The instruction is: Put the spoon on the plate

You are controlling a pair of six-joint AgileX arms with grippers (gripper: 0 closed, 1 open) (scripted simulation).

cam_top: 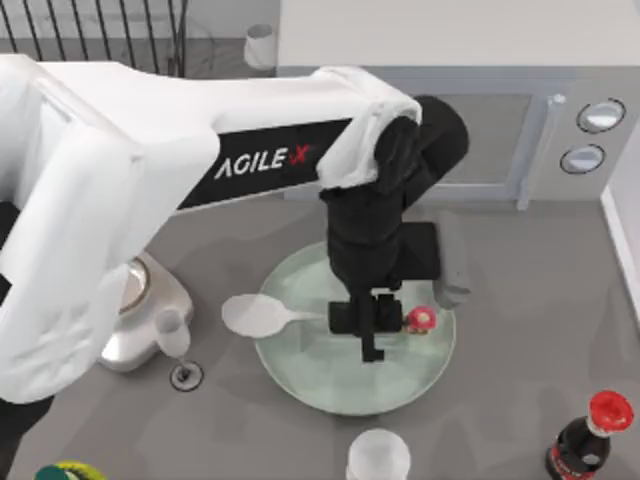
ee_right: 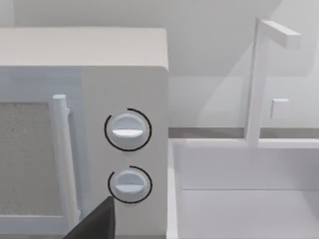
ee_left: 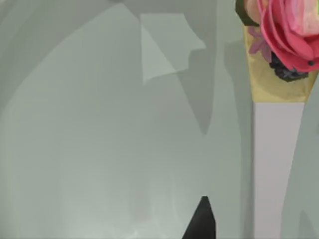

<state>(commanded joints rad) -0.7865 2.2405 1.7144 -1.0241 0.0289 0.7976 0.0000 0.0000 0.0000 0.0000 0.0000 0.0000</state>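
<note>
We hold our left end effector (cam_top: 371, 322), pinching the whitish red-knobbed spoon (cam_top: 262, 314), over the mint-green round plate (cam_top: 400, 385); next, release.

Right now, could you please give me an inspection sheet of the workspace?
Surface: grey table.
Job's things: spoon lies across the plate, bowl overhanging the plate's left rim, red knob over the plate.
Clutter: kitchen scale and wine glass at left; cola bottle at lower right; clear cup at the near edge.
Grippers: left gripper over the spoon's handle; right arm parked, facing the microwave.
Cables: nothing seen.
Surroundings: microwave behind; dish rack at top left.
</note>
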